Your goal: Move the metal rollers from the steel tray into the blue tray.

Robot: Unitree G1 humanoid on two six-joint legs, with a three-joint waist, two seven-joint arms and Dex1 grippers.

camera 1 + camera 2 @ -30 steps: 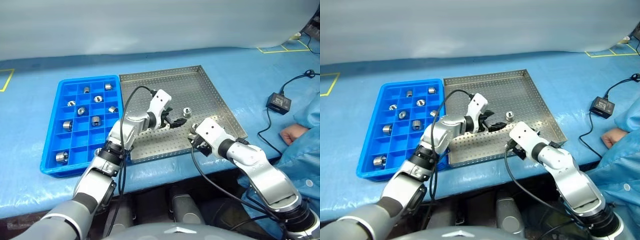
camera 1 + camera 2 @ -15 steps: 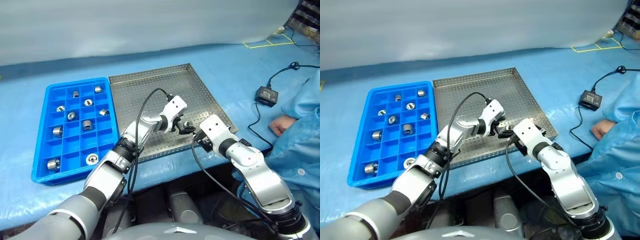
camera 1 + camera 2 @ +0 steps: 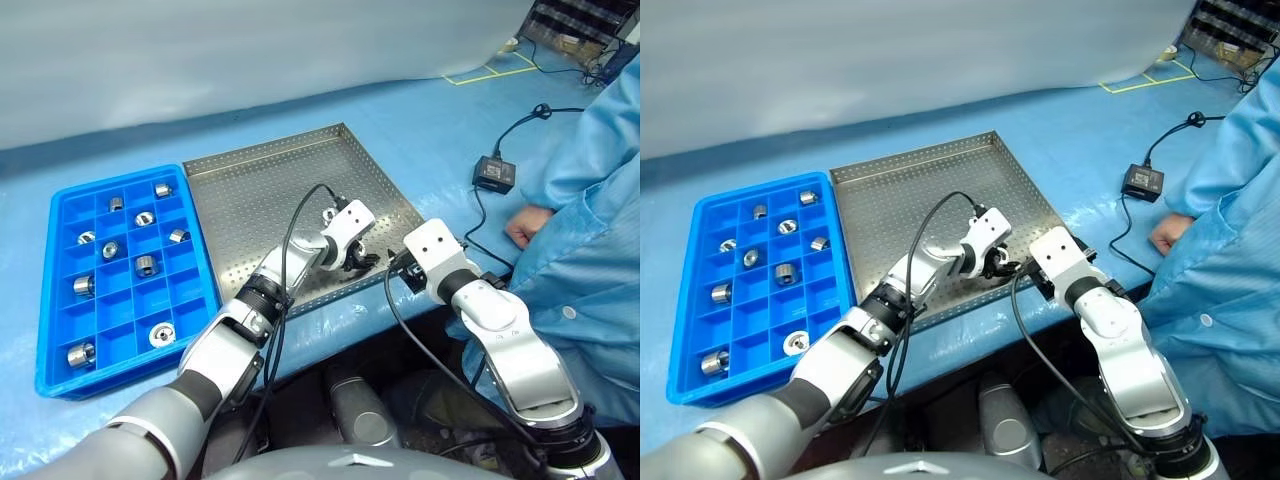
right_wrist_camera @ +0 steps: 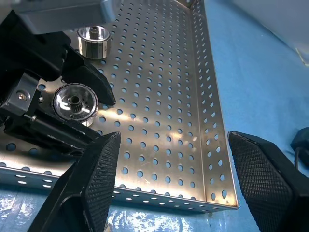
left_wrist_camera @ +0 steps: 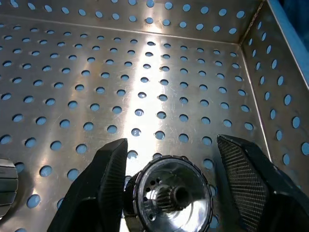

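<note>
Your left gripper (image 5: pixel 166 193) has dropped onto a metal roller (image 5: pixel 171 195) in the steel tray (image 3: pixel 260 180), fingers half-open, straddling it, one touching. Right gripper (image 4: pixel 176 183) stays wide open, empty.

The counter (image 3: pixel 300 120) wears a blue cover; on it, right of centre, lies a small black box (image 3: pixel 495 173) with a cable (image 3: pixel 520 125) running away; just beside the box rests a person's hand (image 3: pixel 523 231), the blue sleeve (image 3: pixel 590 160) above it.

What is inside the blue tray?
The blue tray holds ten shiny metal rollers, each in its own little square. The other squares look empty.
</note>
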